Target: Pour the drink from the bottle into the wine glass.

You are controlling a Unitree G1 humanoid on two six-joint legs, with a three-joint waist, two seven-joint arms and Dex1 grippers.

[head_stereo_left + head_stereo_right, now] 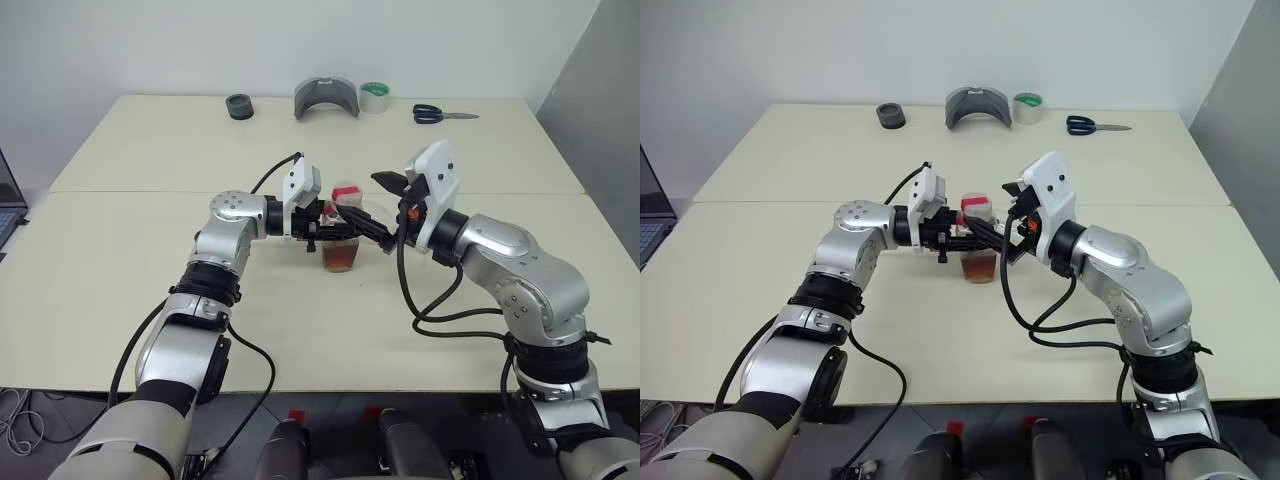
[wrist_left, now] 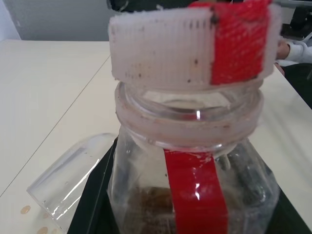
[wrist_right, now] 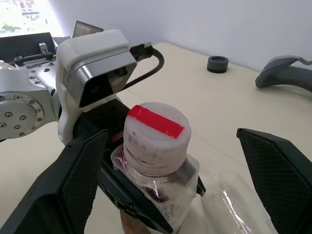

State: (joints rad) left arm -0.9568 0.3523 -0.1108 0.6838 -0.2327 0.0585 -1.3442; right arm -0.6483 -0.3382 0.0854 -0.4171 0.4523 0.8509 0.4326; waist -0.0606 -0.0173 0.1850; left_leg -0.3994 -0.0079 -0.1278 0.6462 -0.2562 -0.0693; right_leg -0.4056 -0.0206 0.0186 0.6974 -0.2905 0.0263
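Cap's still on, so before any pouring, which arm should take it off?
The right. Its right gripper stands open with a finger either side of the cap, while the left gripper is shut on the bottle, holding it upright.

bottle (image 2: 195,161): base cut off by the lower edge in the left wrist view; in the head views its neck and shoulder sit mostly behind the black fingers.
drink (image 1: 341,259): just a brown patch low in the bottle; level hard to judge.
wine glass (image 3: 234,195): a clear curved bit beside the bottle; stem and foot cannot be made out.
right gripper (image 3: 180,161): rear parts of the fingers run off the edges in its own wrist view.
scissors (image 1: 440,114): too small for detail.
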